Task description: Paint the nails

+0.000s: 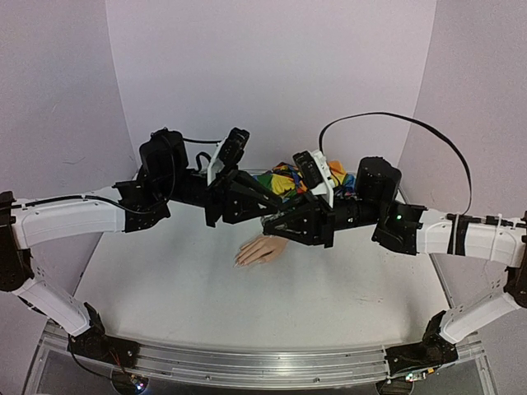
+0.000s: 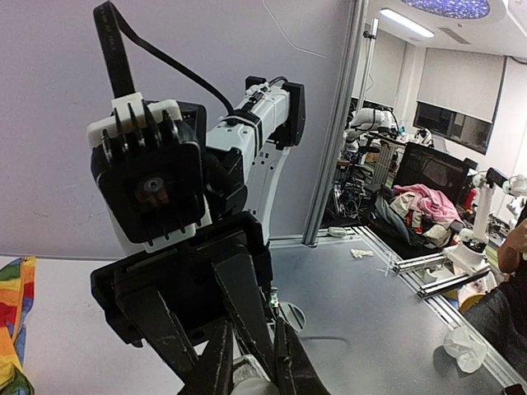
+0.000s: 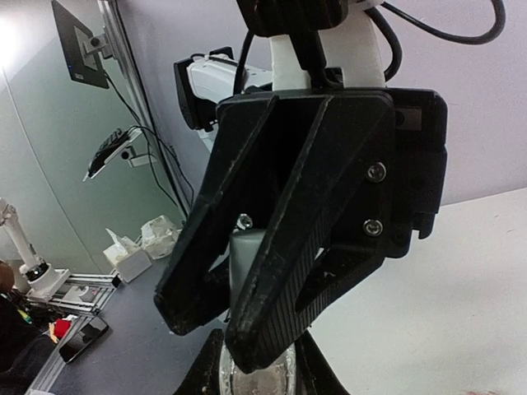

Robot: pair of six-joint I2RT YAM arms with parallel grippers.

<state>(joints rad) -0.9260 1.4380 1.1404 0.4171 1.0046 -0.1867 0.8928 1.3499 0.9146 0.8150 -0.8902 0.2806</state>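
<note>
The peach mannequin hand [image 1: 262,249] lies palm down on the white table, its tiny nails [image 1: 240,262] pointing front-left. Its rainbow patchwork sleeve [image 1: 284,179] runs back behind the arms. Both grippers meet just above and behind the hand. My right gripper [image 1: 278,224] [image 3: 259,372] is shut on the small clear bottle [image 3: 260,378]. My left gripper [image 1: 265,206] [image 2: 251,374] is shut on the bottle's grey cap [image 3: 245,263], which also shows pale in the left wrist view [image 2: 251,385]. The left gripper's fingers [image 3: 305,247] come down on the cap from above. No brush is visible.
The white table [image 1: 181,288] is enclosed by pale walls at the back and sides. A black cable [image 1: 395,119] loops above the right arm. A corner of the sleeve shows at the left edge of the left wrist view [image 2: 12,313].
</note>
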